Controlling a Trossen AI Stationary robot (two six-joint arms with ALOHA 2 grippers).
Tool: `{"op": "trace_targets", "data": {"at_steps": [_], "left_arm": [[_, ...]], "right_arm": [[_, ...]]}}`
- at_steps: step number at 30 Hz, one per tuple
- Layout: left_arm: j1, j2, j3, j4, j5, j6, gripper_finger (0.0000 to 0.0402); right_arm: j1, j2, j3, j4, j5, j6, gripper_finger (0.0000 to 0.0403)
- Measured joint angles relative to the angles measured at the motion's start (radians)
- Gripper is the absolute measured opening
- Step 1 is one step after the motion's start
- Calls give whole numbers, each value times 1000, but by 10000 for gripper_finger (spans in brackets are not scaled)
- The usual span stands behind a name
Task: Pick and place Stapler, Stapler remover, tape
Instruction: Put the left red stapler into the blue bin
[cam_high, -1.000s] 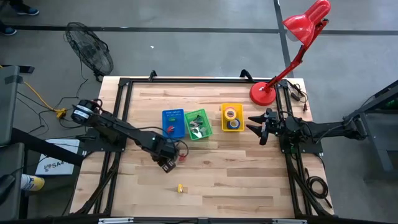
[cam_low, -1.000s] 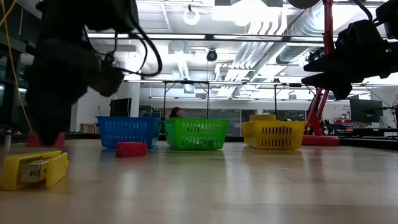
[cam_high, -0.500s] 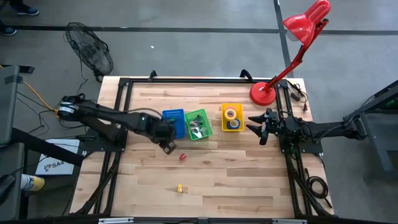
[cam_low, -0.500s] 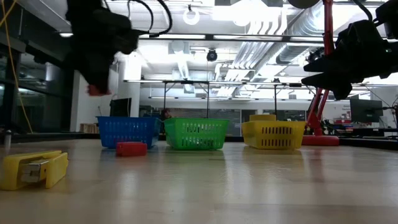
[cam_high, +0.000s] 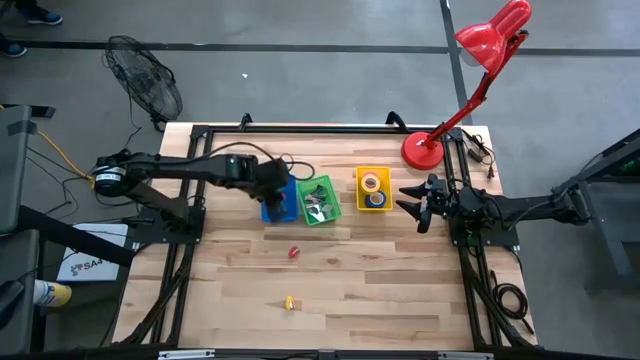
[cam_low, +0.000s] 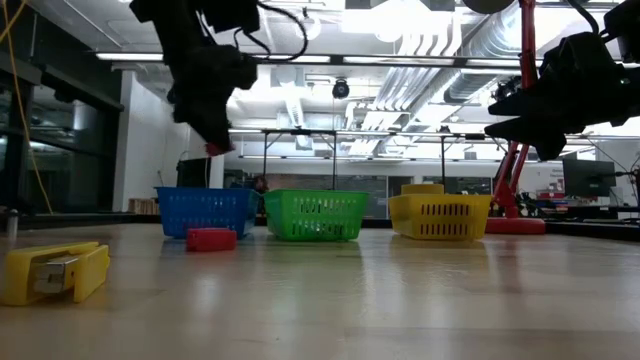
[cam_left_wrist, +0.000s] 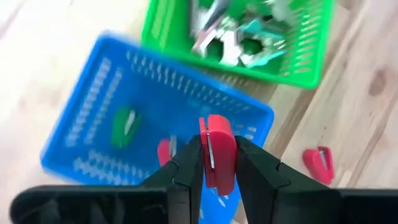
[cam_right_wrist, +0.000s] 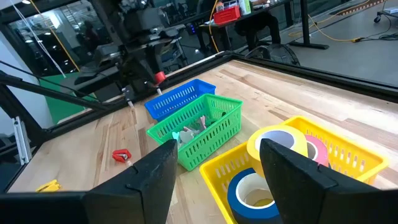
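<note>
Left gripper (cam_left_wrist: 217, 163) pinches a red stapler (cam_left_wrist: 216, 155) above the blue bin (cam_left_wrist: 93, 124).
Green bin (cam_high: 318, 200) touches its right edge; right gripper (cam_high: 418, 207), fingers spread, waits beside the yellow bin (cam_high: 374, 189).

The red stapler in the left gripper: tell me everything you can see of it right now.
The red stapler is small, glossy and plastic-looking, with a pale strip down its face. The left gripper has it clamped between both dark fingers, standing on end and lifted clear of the table, above the blue bin, which already holds a green and a red item.
</note>
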Motion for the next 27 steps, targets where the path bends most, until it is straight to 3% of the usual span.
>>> {"op": "trace_targets", "data": {"at_steps": [17,27], "left_arm": [[58,1,-55,46,53,574,78],[58,75,-59,43,81,588,78]], "right_arm": [[0,0,0,0,0,0,220],[0,0,0,0,0,0,220]]}}
